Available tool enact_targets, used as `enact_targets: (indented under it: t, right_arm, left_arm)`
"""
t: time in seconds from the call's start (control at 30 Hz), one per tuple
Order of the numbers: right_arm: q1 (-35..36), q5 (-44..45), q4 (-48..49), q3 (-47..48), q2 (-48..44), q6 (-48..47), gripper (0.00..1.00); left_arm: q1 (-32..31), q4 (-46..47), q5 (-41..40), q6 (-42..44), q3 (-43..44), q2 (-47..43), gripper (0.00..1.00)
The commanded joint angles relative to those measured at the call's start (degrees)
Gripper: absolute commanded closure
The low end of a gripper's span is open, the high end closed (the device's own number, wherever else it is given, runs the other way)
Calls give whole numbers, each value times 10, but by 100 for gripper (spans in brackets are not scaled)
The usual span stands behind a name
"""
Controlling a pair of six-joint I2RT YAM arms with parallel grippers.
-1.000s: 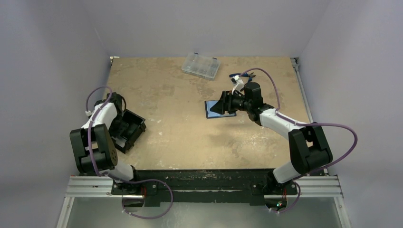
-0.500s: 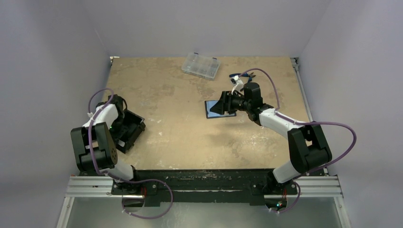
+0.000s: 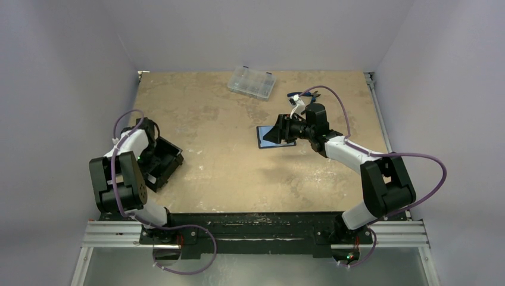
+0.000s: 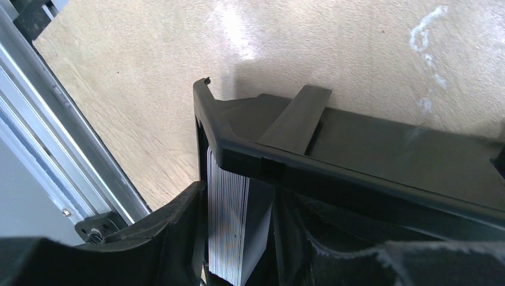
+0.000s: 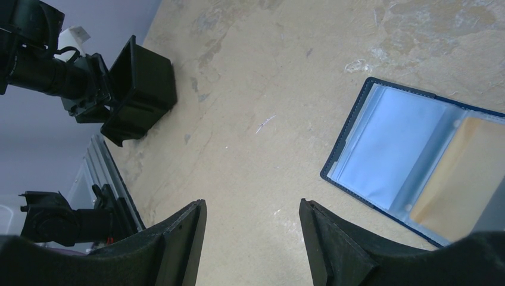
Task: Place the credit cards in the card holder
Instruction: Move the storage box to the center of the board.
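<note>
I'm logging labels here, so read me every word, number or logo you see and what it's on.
No readable text anywhere.
The credit cards show only their edges in the black box.
The open card holder shows no lettering.
The clear case is too small to tell.

text: none legible | labels: none | numbers: none | signs: none

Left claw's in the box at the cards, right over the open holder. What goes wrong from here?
The left claw straddles a whole stack of credit cards in the black box; it may lift several at once. The stack sits close under the box rim; an edge could snag. The card holder lies open, unpinned, the right claw open above it; it may slide on insertion.
</note>
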Motion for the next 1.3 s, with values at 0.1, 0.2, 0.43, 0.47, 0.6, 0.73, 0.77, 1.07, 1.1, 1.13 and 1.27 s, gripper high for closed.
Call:
enact_targets:
  t: [0.1,0.2,0.43,0.47,0.6,0.73,0.77,1.07,1.1,1.13,1.27]
  right_arm:
    - [2,-5,25,2,-3,1,33]
    - [2,-5,25,2,-2,1,33]
    - [1,-5,25,3,1,1,33]
    - [1,-5,25,2,1,1,33]
    - [2,-3,26,2,1,1,33]
    - [1,-3,26,2,1,1,33]
    - [2,-3,26,2,0,1,33]
    - [1,-2,28,0,-2,2,33]
    - [1,-3,29,-1,-3,2,33]
    - [2,-3,29,-1,-3,2,33]
    - [2,-4,30,-1,-4,2,33]
  left_arm:
    - [-38,141,101,-9,18,73,73]
    - [-64,142,100,-12,40,96,73]
    - [-107,134,97,-20,90,131,73]
    - [-109,131,96,-19,95,134,73]
    - [-114,131,106,-12,109,141,69]
    - [-114,103,103,0,121,140,55]
    - [-114,91,98,2,126,140,51]
    - [-99,56,88,23,125,101,39]
    - [-99,54,88,24,125,97,39]
    - [-99,50,89,25,126,94,39]
    - [-99,23,89,22,144,86,39]
